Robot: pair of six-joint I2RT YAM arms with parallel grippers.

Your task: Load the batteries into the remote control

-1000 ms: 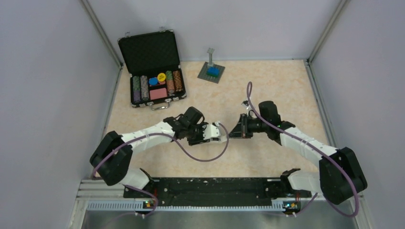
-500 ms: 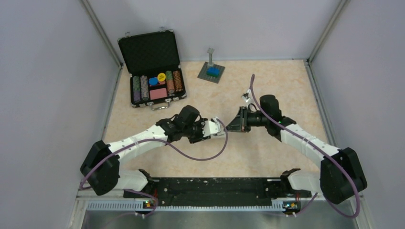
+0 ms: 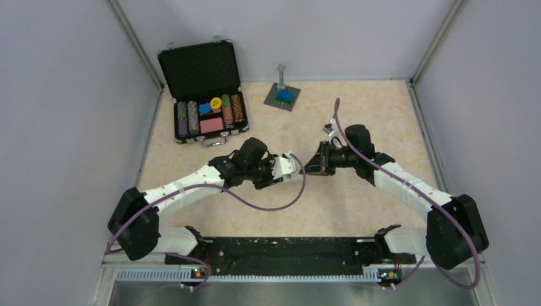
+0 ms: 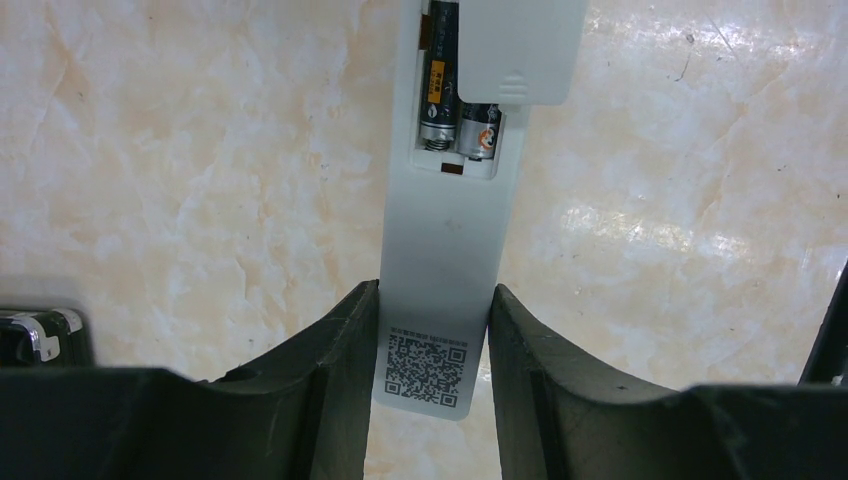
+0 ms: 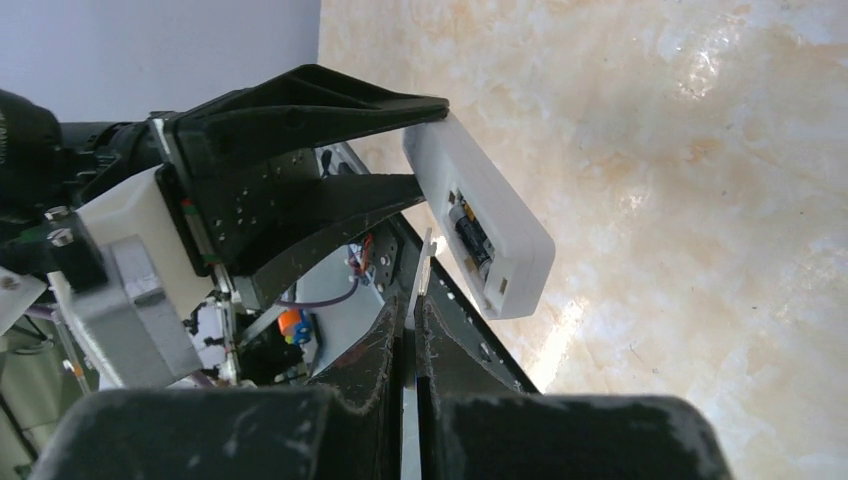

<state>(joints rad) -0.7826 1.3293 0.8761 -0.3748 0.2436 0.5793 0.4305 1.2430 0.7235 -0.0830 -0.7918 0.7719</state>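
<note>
My left gripper (image 4: 432,300) is shut on the white remote control (image 4: 445,240), which is held back side up by its QR-code end. Its battery bay is open, with two dark batteries (image 4: 440,90) lying side by side in it. My right gripper (image 5: 412,310) is shut on the thin white cover plate (image 5: 424,262), seen edge-on. In the left wrist view the cover plate (image 4: 520,45) lies over the far part of the bay. In the top view the left gripper (image 3: 281,171) and right gripper (image 3: 312,167) meet tip to tip above the table's middle. The remote (image 5: 480,230) also shows in the right wrist view.
An open black poker-chip case (image 3: 203,89) stands at the back left, and its chrome latch (image 4: 30,335) shows by my left finger. A grey baseplate with a blue brick (image 3: 282,95) sits at the back centre. Grey walls close in three sides.
Both grippers have moved a little away from the bases, the left arm stretching out with the remote. The right gripper has closed in on the remote's open end with the cover.
</note>
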